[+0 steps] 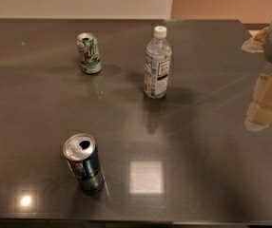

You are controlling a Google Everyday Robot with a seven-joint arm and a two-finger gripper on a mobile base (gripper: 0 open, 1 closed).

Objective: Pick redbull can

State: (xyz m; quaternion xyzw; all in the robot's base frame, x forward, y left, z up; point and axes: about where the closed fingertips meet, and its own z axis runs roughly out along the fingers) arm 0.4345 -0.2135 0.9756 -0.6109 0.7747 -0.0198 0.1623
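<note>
The redbull can stands upright at the bench's near left. The gripper hangs at the right edge, well apart from it; it is fully open. Farther back stand a clear bottle and a white-and-green can.

Your dark table bears redbull can front-left, white-and-green can and bottle farther back, all upright; gripper above its right edge.
</note>
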